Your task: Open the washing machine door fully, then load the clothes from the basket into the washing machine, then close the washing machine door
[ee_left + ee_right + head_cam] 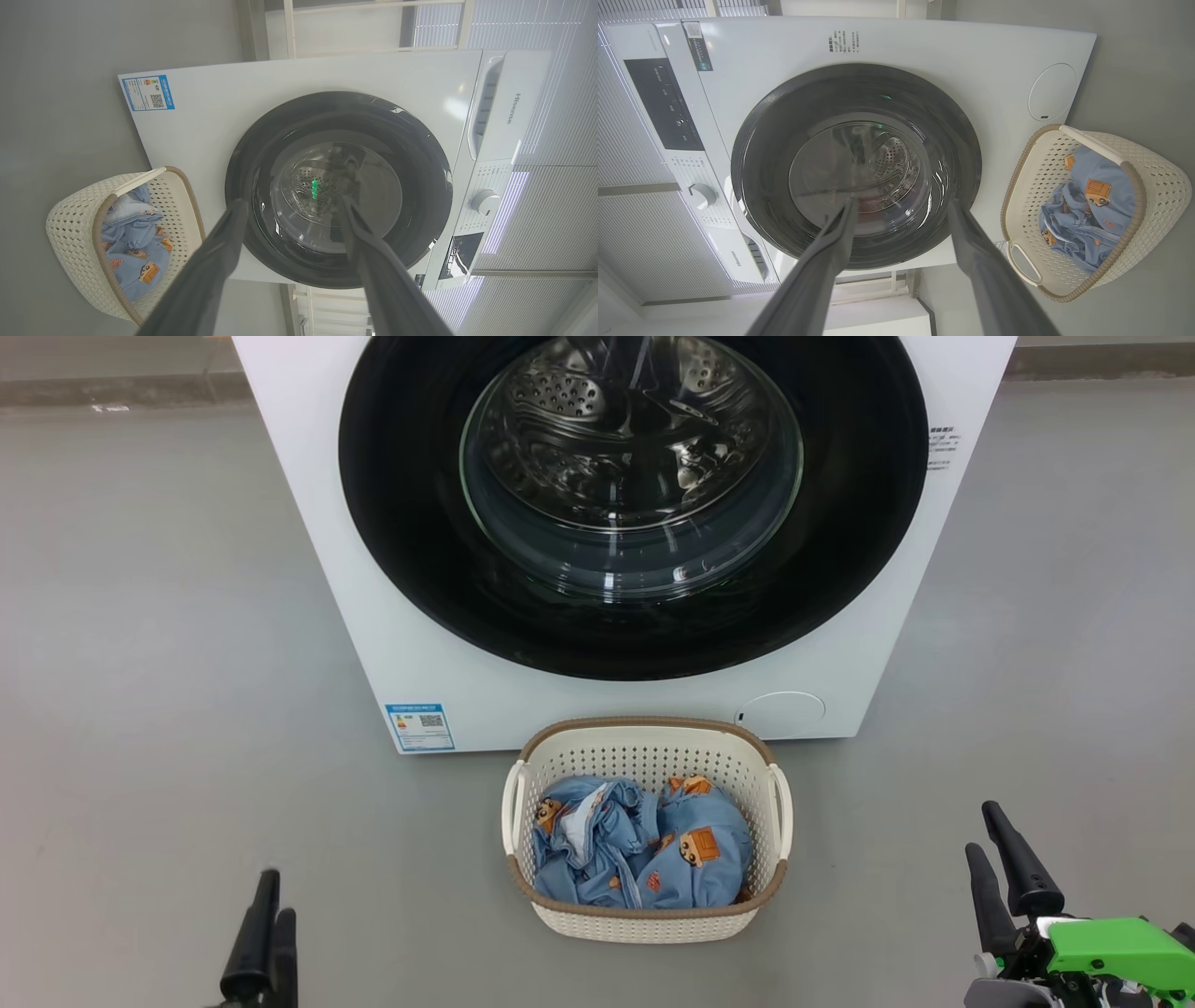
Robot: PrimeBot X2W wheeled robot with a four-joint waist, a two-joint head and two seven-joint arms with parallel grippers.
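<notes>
Plainly shut, the washing machine door [401,504] faces the robot straight ahead, beyond the basket [644,721] of clothes [653,859]. The left gripper [277,894] and right gripper [981,827] hang released and empty, roughly equally distant on either side.

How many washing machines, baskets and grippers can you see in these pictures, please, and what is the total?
washing machine: 1
basket: 1
grippers: 2, the left gripper and the right gripper
total: 4
</notes>
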